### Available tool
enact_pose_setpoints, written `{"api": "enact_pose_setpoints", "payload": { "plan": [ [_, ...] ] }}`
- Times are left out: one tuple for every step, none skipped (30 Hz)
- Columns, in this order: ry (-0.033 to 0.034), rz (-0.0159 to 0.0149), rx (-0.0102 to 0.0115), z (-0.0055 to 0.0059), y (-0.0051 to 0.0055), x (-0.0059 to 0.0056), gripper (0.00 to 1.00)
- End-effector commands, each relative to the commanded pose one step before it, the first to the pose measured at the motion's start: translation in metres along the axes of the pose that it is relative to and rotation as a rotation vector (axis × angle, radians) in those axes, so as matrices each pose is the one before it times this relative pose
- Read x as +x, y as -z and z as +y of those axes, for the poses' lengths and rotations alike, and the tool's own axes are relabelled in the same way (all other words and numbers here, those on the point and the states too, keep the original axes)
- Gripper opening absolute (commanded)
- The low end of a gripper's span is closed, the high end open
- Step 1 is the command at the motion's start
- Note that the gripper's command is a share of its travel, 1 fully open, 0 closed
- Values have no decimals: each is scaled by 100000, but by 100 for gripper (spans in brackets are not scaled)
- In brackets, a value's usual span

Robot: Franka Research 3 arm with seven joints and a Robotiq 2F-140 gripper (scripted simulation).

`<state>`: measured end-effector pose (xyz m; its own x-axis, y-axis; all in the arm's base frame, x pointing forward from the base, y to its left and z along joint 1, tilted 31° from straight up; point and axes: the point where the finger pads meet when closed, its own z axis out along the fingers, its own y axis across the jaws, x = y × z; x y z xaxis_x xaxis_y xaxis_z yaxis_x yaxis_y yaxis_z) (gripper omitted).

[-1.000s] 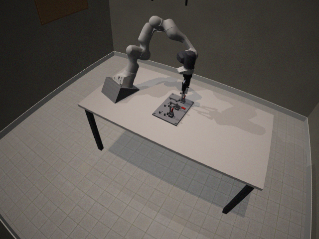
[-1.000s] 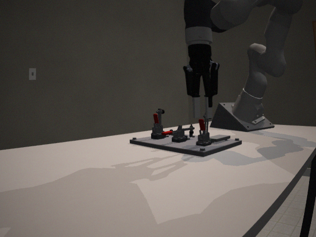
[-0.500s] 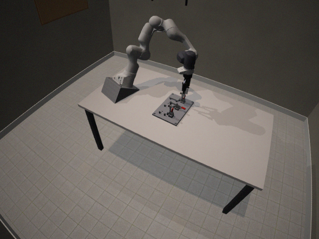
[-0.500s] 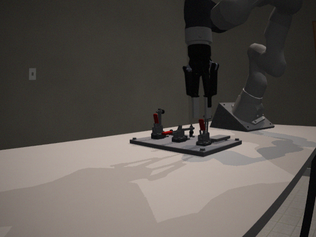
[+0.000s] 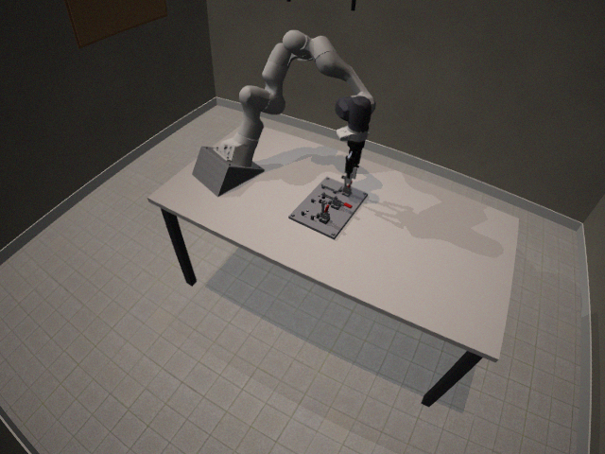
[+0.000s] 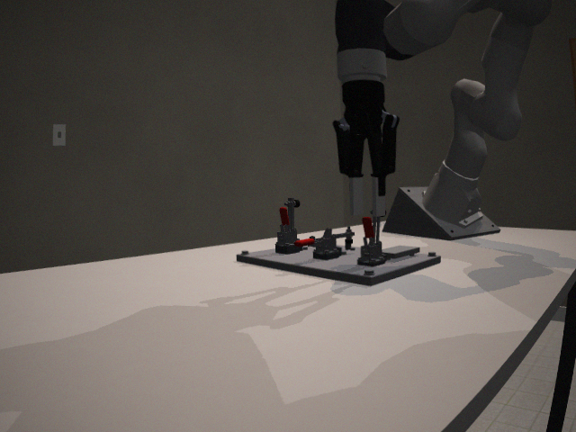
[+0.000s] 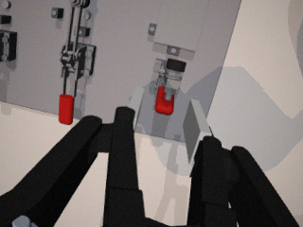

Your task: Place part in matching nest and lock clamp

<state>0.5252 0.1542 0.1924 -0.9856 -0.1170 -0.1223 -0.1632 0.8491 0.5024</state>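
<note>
While wrist shows parted jaws, top blurs them.

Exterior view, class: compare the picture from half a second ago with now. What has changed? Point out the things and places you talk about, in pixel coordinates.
Nothing visibly changed. The gripper (image 5: 350, 177) (image 6: 367, 212) (image 7: 164, 107) is open above the fixture (image 5: 312, 226) (image 6: 307, 268) (image 7: 111, 106), as before; the part (image 6: 402, 251) (image 7: 177, 24) and the middle clamp (image 5: 336, 202) (image 6: 327, 249) (image 7: 71, 58) stayed put.
</note>
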Motion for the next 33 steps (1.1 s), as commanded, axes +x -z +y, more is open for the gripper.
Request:
{"api": "enact_pose_setpoints", "payload": {
  "plan": [
    [153, -74, -206, 96, -221, 11, 28],
    [0, 0, 0, 2, -80, 0, 28],
    [0, 0, 0, 3, -119, 0, 28],
    [0, 0, 0, 0, 0, 0, 28],
    [0, 0, 0, 0, 0, 0, 28],
    [0, 0, 1, 4, -160, 1, 28],
    [0, 0, 0, 5, -197, 0, 28],
    [0, 0, 0, 6, -231, 0, 28],
    [0, 0, 0, 7, -259, 0, 28],
    [0, 0, 1, 7, -281, 1, 28],
    [0, 0, -1, 8, -292, 0, 28],
    [0, 0, 0, 8, -298, 0, 28],
    [0, 0, 0, 8, -293, 0, 28],
    [0, 0, 0, 7, -282, 0, 28],
    [0, 0, 1, 7, -264, 1, 28],
    [0, 0, -1, 6, -238, 0, 28],
    [0, 0, 0, 5, -209, 0, 28],
    [0, 0, 0, 5, -175, 0, 28],
    [0, 0, 0, 4, -139, 0, 28],
    [0, 0, 0, 3, -103, 0, 28],
    [0, 0, 0, 0, 0, 0, 28],
    [0, 0, 0, 0, 0, 0, 28],
    [0, 0, 0, 2, -69, 0, 28],
    [0, 0, 0, 1, -39, 0, 28],
    [0, 0, 0, 0, -16, 0, 28],
    [0, 0, 0, 0, -2, 0, 28],
    [0, 0, 0, 0, 0, 0, 28],
    [0, 0, 0, 0, 0, 0, 28],
    [0, 0, 0, 0, 0, 0, 28],
    [0, 0, 0, 0, 0, 0, 28],
    [0, 0, 0, 0, 0, 0, 28],
    [0, 0, 0, 0, 0, 0, 28],
    [0, 0, 0, 0, 0, 0, 28]
  ]
}}
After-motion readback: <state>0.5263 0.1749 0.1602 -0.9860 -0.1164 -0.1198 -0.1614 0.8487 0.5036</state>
